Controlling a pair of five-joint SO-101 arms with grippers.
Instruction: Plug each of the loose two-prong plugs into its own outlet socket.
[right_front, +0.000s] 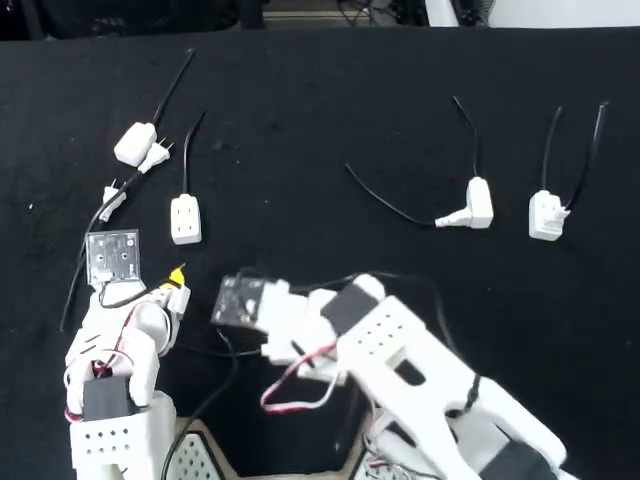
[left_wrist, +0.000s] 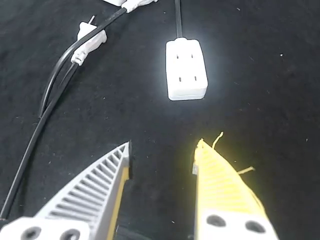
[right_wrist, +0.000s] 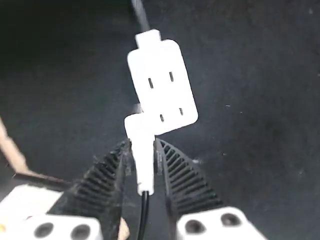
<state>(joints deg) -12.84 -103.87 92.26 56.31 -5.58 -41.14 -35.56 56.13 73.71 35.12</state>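
Both arms crowd the near edge of the high view. Just on the near side of the outlet block (right_front: 185, 220) sits the left arm (right_front: 112, 385), with the left pincer (right_front: 170, 284), one finger yellow, aimed at the block and short of it. From the block's near right comes the right arm (right_front: 400, 360), whose wrist ends close beside the left pincer. Left of the block and beyond it, a small loose plug (right_front: 112, 200) and a white adapter (right_front: 134, 143) lie on the black surface (right_front: 320, 130). Well to the block's right lies a white cord end (right_front: 470, 208), and a second cord end (right_front: 545, 215) farther right.

From the left wrist, the left pincer (left_wrist: 164, 145) stands open with nothing between its fingers. The outlet block (left_wrist: 186, 70) lies beyond its tips, apart from them, and the small loose plug (left_wrist: 89, 40) lies off to the block's side among black cords.

From the right wrist, the right pincer (right_wrist: 142, 145) is clamped on a white two-prong plug (right_wrist: 141, 131), whose black cord trails back between the fingers. The outlet block (right_wrist: 161, 82) lies directly beyond. The plug's front overlaps the block's near corner, and I cannot tell if they touch.
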